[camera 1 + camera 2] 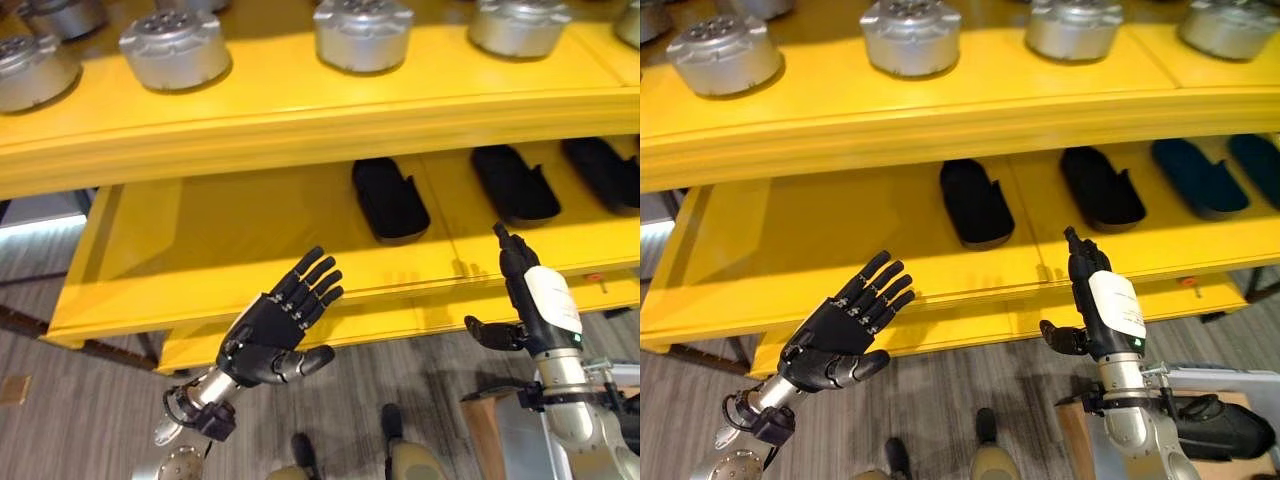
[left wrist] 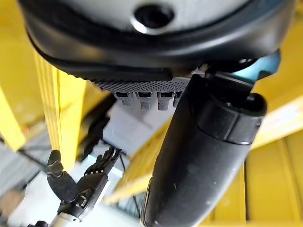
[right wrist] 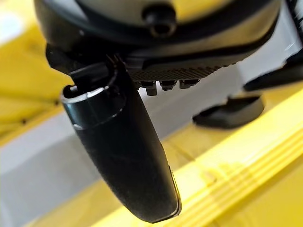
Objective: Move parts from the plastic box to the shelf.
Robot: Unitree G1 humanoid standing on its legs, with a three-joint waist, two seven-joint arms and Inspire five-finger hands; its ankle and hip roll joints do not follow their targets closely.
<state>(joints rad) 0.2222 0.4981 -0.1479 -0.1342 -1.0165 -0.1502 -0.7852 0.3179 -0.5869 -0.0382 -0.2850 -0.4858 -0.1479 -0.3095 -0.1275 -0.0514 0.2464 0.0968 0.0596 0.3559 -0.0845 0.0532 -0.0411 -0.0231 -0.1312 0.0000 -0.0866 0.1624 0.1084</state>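
Four dark elongated parts (image 1: pixel 388 198) (image 1: pixel 513 183) (image 1: pixel 603 170) lie side by side on the lower tier of a yellow shelf (image 1: pixel 200 245). My left hand (image 1: pixel 285 325) hovers in front of that tier's front edge, fingers spread straight, holding nothing. My right hand (image 1: pixel 535 300) stands upright before the same edge, below the second black part from the left, fingers straight and thumb out to the side, also empty. In the right wrist view the thumb (image 3: pixel 123 161) juts out bare, with a black part (image 3: pixel 229 111) on the shelf beyond it. At the lower right a dark part (image 1: pixel 1225 425) lies in a pale box (image 1: pixel 1230 378).
The upper tier (image 1: pixel 300 125) carries several round silver metal parts (image 1: pixel 175 47) (image 1: pixel 363 30) (image 1: pixel 518 22) in a row and overhangs the lower one. The left half of the lower tier is bare yellow. Grey wood-pattern floor (image 1: pixel 80 400) lies below.
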